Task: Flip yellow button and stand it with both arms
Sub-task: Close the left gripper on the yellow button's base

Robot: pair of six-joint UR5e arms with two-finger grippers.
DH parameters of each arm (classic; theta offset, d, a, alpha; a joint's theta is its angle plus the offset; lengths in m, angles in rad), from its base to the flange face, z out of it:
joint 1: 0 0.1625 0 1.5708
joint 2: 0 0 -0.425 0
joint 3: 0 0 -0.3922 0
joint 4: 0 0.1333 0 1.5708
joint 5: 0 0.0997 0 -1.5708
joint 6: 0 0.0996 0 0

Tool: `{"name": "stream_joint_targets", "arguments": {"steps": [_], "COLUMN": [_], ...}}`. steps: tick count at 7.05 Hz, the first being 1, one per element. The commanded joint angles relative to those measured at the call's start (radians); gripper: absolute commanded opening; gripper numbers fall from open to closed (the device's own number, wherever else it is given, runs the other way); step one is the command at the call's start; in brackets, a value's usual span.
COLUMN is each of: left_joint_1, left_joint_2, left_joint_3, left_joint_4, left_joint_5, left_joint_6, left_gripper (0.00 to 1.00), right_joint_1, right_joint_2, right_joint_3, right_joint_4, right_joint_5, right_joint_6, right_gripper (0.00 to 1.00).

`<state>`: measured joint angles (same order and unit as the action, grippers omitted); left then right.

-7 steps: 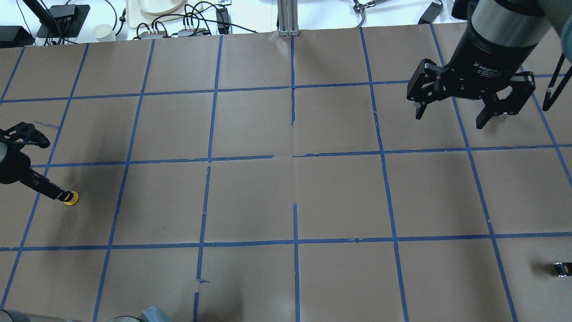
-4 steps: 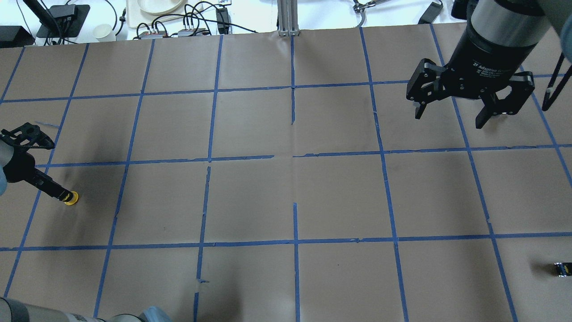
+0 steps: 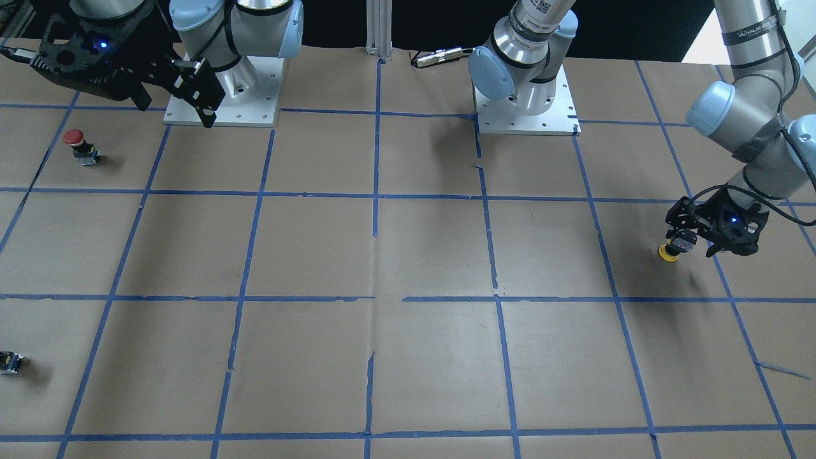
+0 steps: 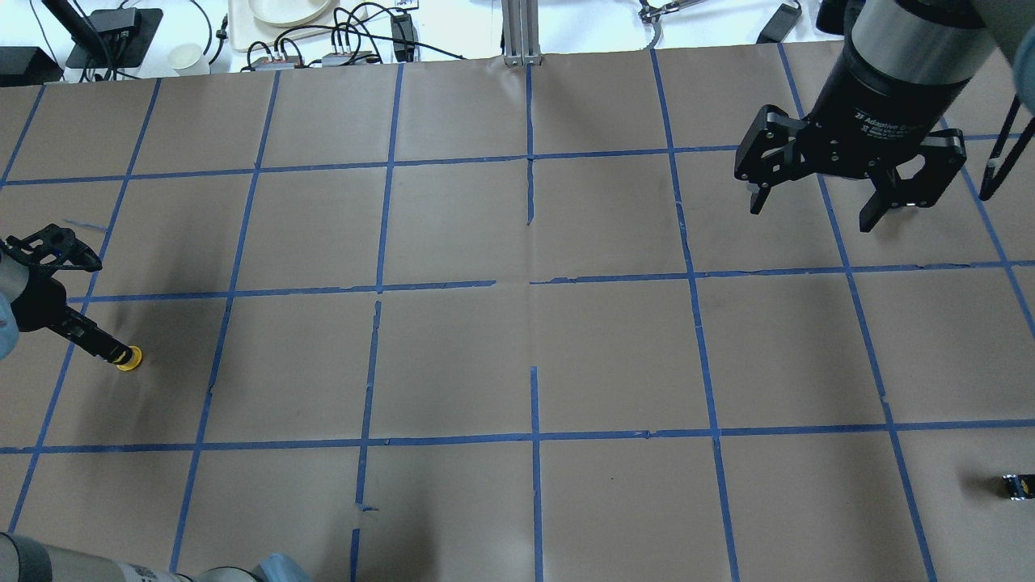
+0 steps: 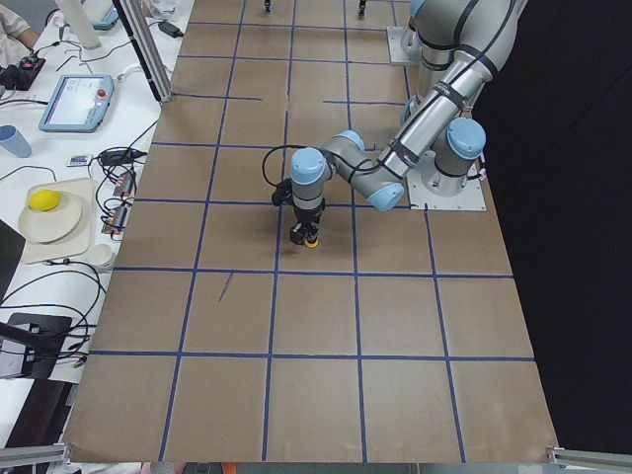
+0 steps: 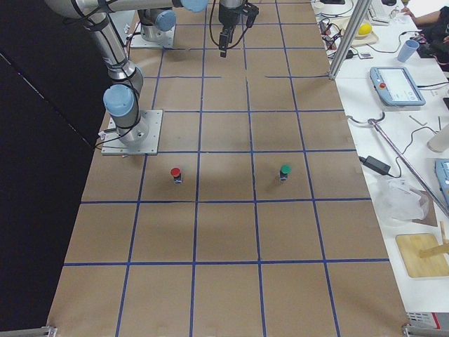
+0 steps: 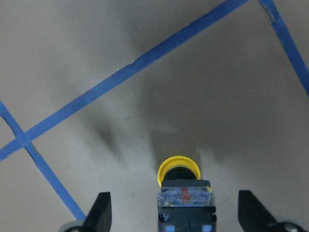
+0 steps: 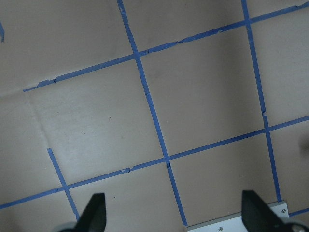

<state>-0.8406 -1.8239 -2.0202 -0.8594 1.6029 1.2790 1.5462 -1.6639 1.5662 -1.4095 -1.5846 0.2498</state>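
Two spread left fingers (image 7: 100,213) flank the round-capped, blocky yellow button (image 7: 184,192); right fingers (image 8: 95,212) gape wide.

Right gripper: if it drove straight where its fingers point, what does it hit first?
The table's brown paper, most likely: its wrist view shows only paper and blue tape lines ahead of the open right gripper.
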Motion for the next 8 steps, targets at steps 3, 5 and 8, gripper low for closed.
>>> {"name": "stream_joint_targets", "arguments": {"steps": [3,5,8], "left_joint_1": [0.000,0.000,0.000], "left_joint_2": [-0.005,-0.003,0.003], "left_joint_3": [0.000,0.000,0.004], "left_joint_4": [-0.003,-0.007,-0.036], "left_joint_5": [0.002,0.005,0.018], "left_joint_6": [-0.001,0.013,0.000], "left_gripper": [0.80,0.50,0.17], "right_joint_1": [0.000,0.000,0.000], "right_joint_2": [0.001,-0.002,-0.004], "right_joint_3": [0.000,0.006,0.023], "right_joint_4": [0.001,-0.005,-0.009], "right_joint_5": [0.003,0.003,-0.005], "right_joint_6": [0.005,0.005,0.008], "right_gripper": [1.00,1.00,1.00]}}
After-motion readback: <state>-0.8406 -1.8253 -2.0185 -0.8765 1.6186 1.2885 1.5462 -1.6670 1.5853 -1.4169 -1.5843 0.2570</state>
